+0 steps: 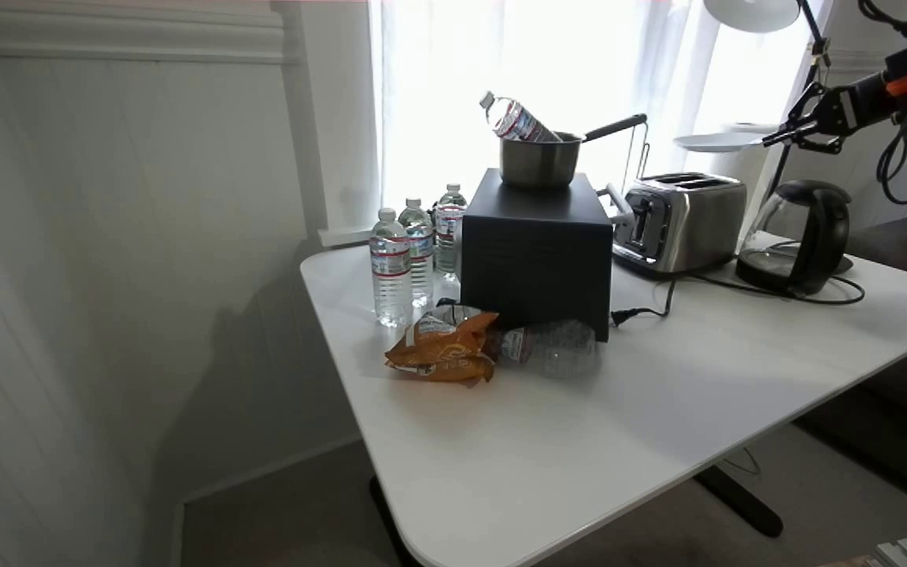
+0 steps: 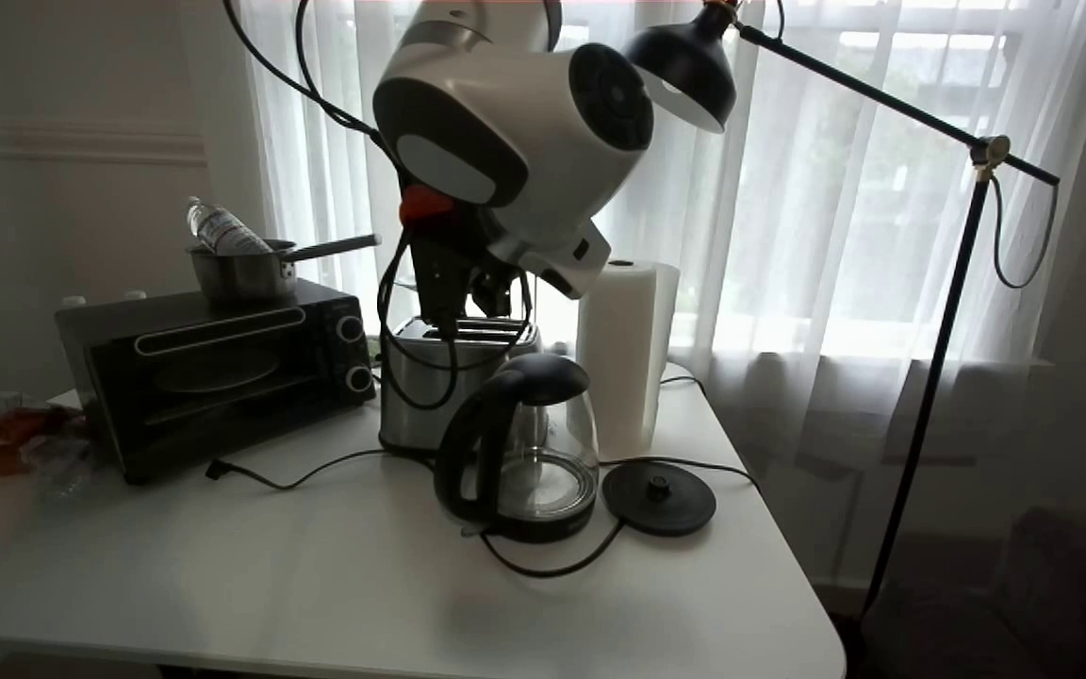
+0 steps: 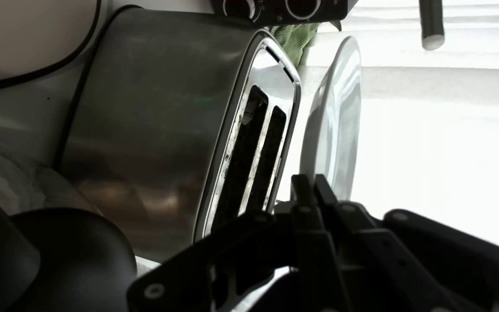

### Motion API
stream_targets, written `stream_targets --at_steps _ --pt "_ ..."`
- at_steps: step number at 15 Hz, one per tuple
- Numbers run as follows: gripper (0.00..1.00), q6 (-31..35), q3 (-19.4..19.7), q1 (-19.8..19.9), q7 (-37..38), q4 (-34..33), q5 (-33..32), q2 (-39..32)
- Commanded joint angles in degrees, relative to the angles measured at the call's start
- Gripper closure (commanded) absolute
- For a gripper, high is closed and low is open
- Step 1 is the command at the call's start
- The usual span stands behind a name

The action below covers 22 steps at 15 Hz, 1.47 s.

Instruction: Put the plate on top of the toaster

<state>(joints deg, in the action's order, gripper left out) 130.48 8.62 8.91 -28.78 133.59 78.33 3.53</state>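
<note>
Plate (image 3: pixel 332 121), white and round, is clamped at its near rim by the jaws, its far side unsupported. It is held in the air above the silver toaster (image 1: pixel 713 224), apart from it, and looks nearly level in an exterior view. The step in hand is judged to be the lowering: the plate should be centred over the two dark slots (image 3: pixel 245 147), brought down slowly, kept flat, and released only once its weight is borne by the toaster's top. A glass kettle (image 1: pixel 788 236) is seen beside the toaster, lower than the jaws; its black lid (image 1: pixel 809 190) could be struck on the way down. Farther off, a saucepan handle (image 1: pixel 615 127) is pointed toward the plate, so drift that way is best avoided.
</note>
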Motion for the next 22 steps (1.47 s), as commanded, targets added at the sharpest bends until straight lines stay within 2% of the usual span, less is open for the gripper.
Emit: stream_targets --at_steps 1,7,14,22 --pt "0.99 1.46 -0.56 -0.68 -0.18 -1.58 1.98 -1.93" --pt "0.99 2.73 -1.62 -1.49 3.68 -4.75 3.07 -6.61" --pt "0.99 6.63 -2.84 -2.80 4.52 -8.87 8.94 -11.43" --pt "0.99 9.31 -3.53 -3.74 5.55 -11.78 9.77 -15.17"
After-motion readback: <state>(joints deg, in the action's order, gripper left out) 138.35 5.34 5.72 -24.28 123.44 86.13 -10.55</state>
